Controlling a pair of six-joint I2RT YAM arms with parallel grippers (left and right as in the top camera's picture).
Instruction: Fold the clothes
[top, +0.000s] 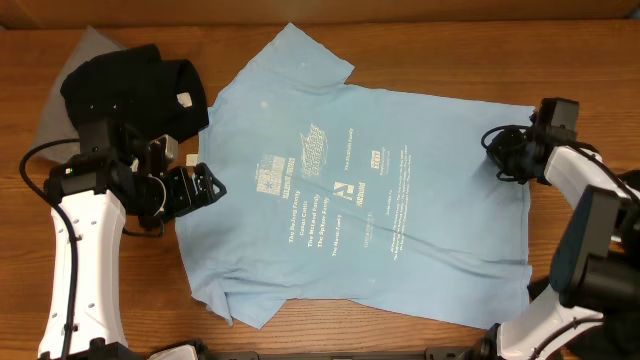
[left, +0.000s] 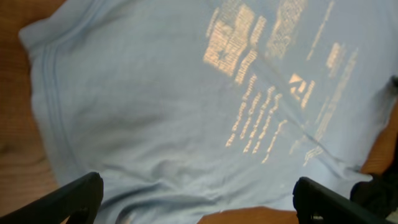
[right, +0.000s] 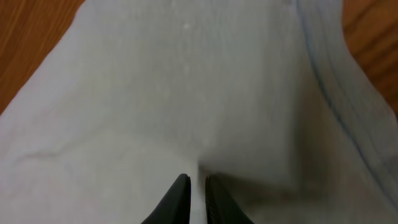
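Left jaws: standing wide open at the left edge of the light blue T-shirt (top: 360, 200); no cloth is showing between them.
Right jaws: closing down on a thin fold of the same shirt a little in from its right edge, pinching it.
Light blue T-shirt: lying spread flat across the middle of the bench (top: 420, 50), white print facing up, one sleeve pointing toward the far edge, light wrinkles running along its near side.
Black T-shirt (top: 130, 85): sitting bunched at the far-left corner, overlapping a grey T-shirt (top: 85, 50).
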